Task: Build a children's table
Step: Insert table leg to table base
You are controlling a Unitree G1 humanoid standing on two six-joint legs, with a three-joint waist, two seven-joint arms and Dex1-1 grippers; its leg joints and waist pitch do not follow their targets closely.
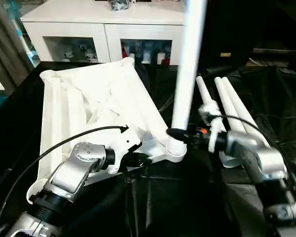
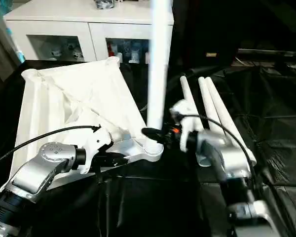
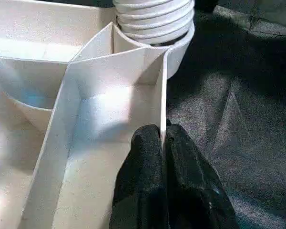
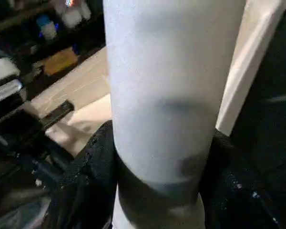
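The white tabletop (image 1: 89,103) lies upside down on black cloth, ribs facing up. My left gripper (image 3: 163,133) is shut on the thin rim wall (image 3: 163,90) beside the near right corner socket (image 1: 173,150). A white leg (image 1: 187,64) stands upright in that socket, its ribbed end (image 3: 155,19) seated in the cup. My right gripper (image 1: 177,133) is shut on the leg (image 4: 167,71) just above the socket, with a black finger (image 4: 90,167) on each side. Three more legs (image 1: 232,106) lie side by side on the cloth to the right.
A white cabinet (image 1: 103,29) with glass fronts and small items inside stands behind the tabletop. Black cloth (image 1: 187,197) covers the work surface. A black cable (image 1: 54,148) arcs over my left forearm, and another (image 1: 237,121) runs over the right wrist.
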